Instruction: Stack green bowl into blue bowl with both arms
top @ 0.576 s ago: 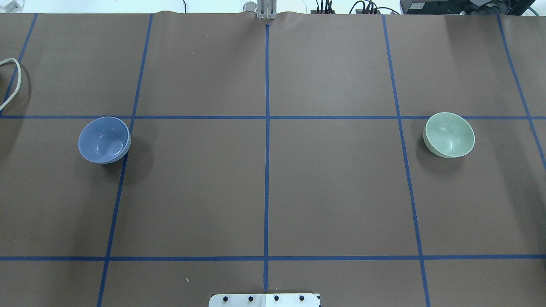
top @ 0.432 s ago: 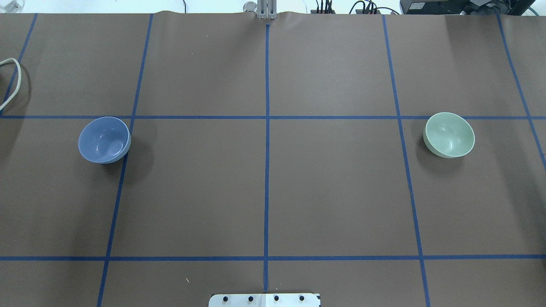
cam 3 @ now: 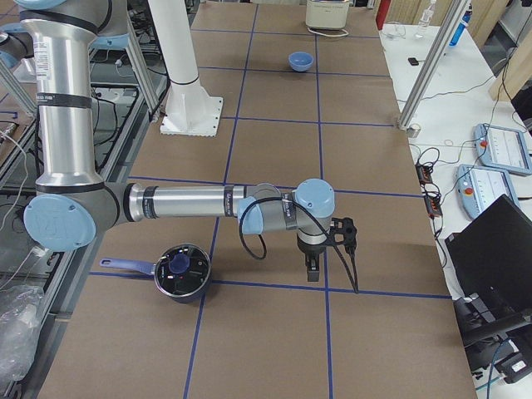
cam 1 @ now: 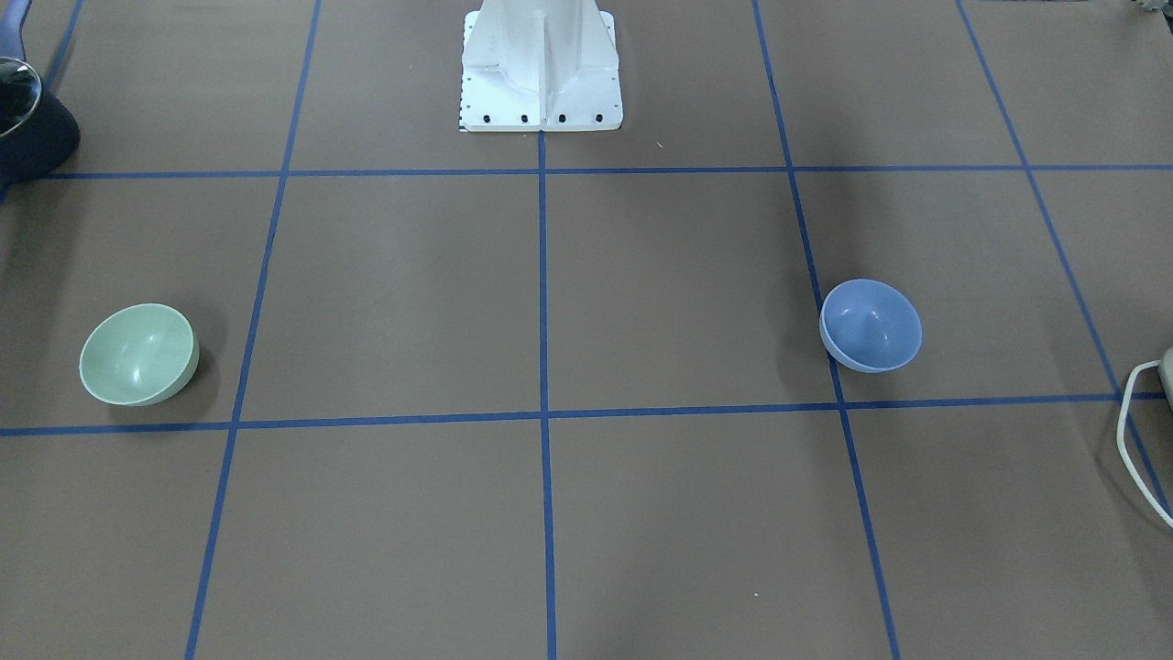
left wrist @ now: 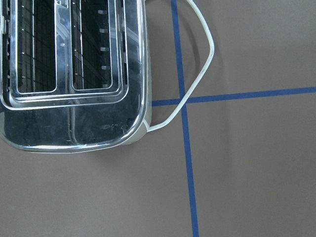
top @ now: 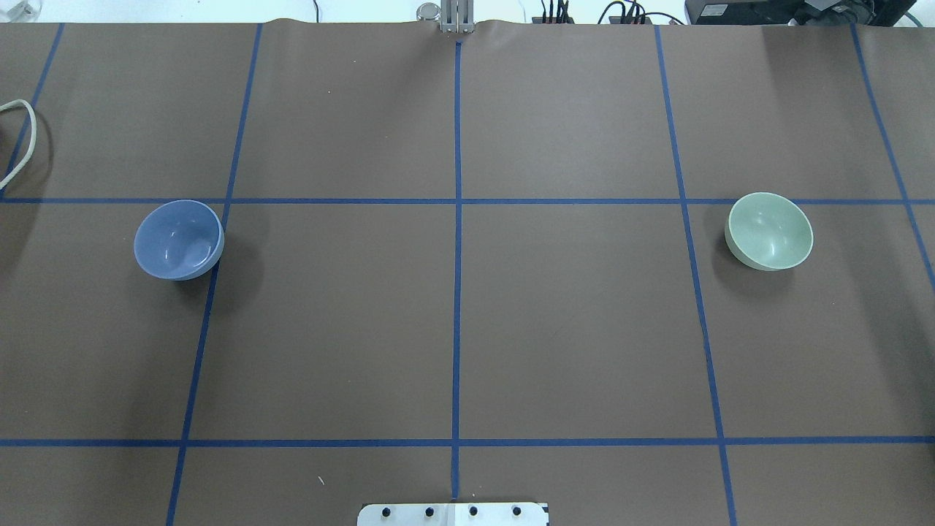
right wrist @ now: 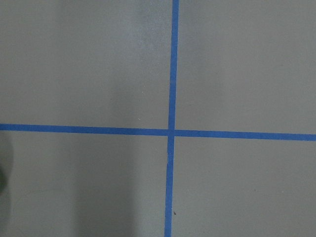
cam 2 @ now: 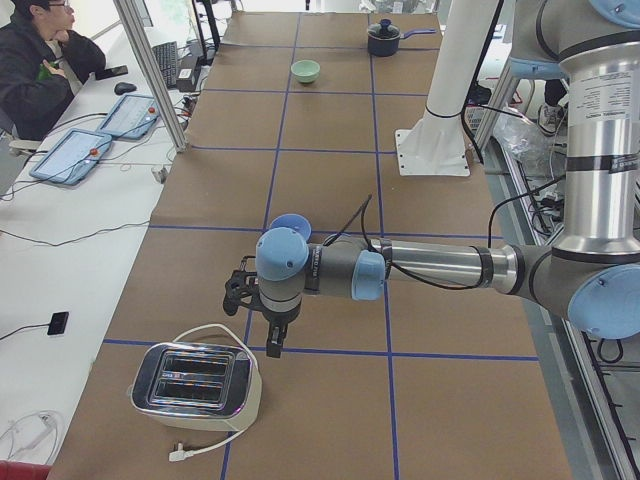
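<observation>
The blue bowl (top: pixel 179 239) stands upright on the table's left side; it also shows in the front view (cam 1: pixel 871 325) and, partly behind my left wrist, in the left side view (cam 2: pixel 290 224). The green bowl (top: pixel 769 231) stands upright on the right side, also in the front view (cam 1: pixel 137 355). Both bowls are empty. My left gripper (cam 2: pixel 272 345) hovers between the blue bowl and a toaster. My right gripper (cam 3: pixel 312 271) hovers over the table's right end. Both show only in the side views, so I cannot tell if they are open or shut.
A chrome toaster (cam 2: pixel 195 385) with a white cord (top: pixel 18 139) sits at the left end. A dark pot (cam 3: pixel 183 270) sits at the right end. The white base stand (cam 1: pixel 541 64) is at the robot's edge. A person (cam 2: pixel 40 60) sits beside the table.
</observation>
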{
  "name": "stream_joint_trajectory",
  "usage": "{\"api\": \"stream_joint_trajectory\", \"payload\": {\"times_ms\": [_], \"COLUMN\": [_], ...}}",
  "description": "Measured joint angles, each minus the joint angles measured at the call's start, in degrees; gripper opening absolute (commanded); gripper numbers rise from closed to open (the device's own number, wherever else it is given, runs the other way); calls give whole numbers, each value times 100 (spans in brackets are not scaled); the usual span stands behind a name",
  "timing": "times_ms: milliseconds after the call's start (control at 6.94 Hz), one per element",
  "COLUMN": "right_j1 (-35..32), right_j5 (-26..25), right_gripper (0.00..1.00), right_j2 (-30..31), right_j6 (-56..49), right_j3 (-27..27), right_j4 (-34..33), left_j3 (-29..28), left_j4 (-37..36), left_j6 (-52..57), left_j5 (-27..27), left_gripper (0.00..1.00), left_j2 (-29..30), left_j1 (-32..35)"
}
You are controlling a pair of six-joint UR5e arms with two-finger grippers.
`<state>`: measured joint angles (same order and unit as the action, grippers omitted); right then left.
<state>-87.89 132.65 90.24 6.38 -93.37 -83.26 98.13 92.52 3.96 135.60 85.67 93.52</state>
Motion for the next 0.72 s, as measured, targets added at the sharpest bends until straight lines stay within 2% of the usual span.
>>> {"api": "stream_joint_trajectory", "payload": {"times_ms": [288,576,720], "right_j1": [18,169,286], "right_j5": [15,17,8], "right_gripper": [100,100,100], "right_j2": [-93,-204,-241], "right_j6": [8,47,109], "right_j3": [-14,17,47], "right_j4": [4,288,386], "left_j3": [2,-100,-143], "left_j4": [63,140,508], "left_j6": [-11,-230,-299], "left_j5": [11,141,321], "left_gripper": [98,98,98], "left_j2": [285,718,724], "left_j1": [-10,-67,-126]}}
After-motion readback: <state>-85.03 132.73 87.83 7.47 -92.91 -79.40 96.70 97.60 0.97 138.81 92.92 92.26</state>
